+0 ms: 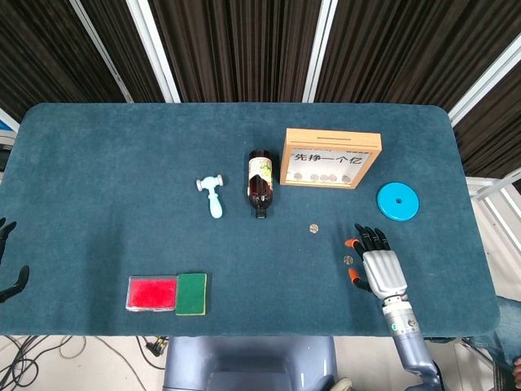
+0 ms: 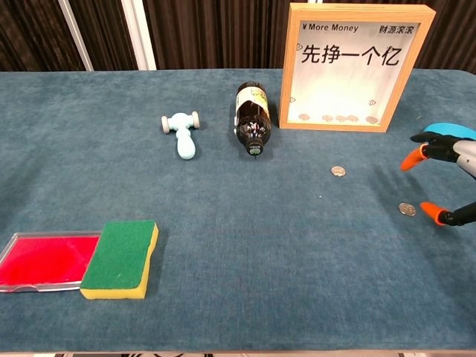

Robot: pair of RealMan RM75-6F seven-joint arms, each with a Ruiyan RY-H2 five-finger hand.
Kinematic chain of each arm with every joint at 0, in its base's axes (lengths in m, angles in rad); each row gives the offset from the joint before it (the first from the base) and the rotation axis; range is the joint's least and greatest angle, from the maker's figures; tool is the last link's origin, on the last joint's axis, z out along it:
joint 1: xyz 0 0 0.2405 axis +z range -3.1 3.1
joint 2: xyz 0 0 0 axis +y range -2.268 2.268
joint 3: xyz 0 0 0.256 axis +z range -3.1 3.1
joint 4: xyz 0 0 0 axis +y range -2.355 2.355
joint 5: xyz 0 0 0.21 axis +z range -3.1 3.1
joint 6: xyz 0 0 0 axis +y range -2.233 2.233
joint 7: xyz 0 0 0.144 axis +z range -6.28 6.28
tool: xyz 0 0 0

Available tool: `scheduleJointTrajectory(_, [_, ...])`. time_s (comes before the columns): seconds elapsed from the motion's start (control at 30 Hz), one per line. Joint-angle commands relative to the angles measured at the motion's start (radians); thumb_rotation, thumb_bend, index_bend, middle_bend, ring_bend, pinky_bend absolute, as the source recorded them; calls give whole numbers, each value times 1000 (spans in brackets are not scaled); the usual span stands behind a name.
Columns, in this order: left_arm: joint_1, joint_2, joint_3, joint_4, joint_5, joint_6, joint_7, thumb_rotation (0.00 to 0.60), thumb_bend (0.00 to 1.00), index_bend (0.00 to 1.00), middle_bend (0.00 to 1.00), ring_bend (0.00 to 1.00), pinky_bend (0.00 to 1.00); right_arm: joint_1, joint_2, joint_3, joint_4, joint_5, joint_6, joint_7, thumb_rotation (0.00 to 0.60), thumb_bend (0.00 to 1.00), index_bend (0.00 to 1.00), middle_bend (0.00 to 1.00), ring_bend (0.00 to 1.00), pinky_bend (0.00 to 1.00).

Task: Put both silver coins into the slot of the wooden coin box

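On the blue table (image 1: 122,163): two silver coins, apart. Near coin (image 2: 407,210) flat on the cloth, right beside the right hand (image 1: 376,265), fingers spread and empty, orange fingertips (image 2: 413,158) hovering either side of it. Far coin (image 2: 338,171) closer to the one wooden coin box (image 2: 357,67), upright at the back, several coins already behind its window. Left hand (image 1: 10,273) at the table's left edge, fingers apart, holding nothing. Also one brown bottle (image 1: 260,181) on its side, one toy hammer (image 1: 212,194), one blue disc (image 1: 397,201), one red tray (image 2: 41,260) touching one green sponge (image 2: 120,257).
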Motion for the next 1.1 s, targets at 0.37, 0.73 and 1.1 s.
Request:
scheduleJointTrajectory(0.37, [-1,2,-1,-4,-8,-7,0,600,396,98,0,0,0,-10,-54,-23,82,-29,31,67,600,468,349,45,0,0])
scheduleJointTrajectory(0.73, [-3,2,-2,-4,-11,-10,1,600,396,98,0,0,0,-13,-68,-27,117,-20,27,71,600,468,376,44,0,0])
scheduleJointTrajectory(1.1, [-4,3,-1,-6,-14,-14,3,600,396,98,0,0,0,-19,-74,-35,144,-12,15,91,600,469,376,45,0,0])
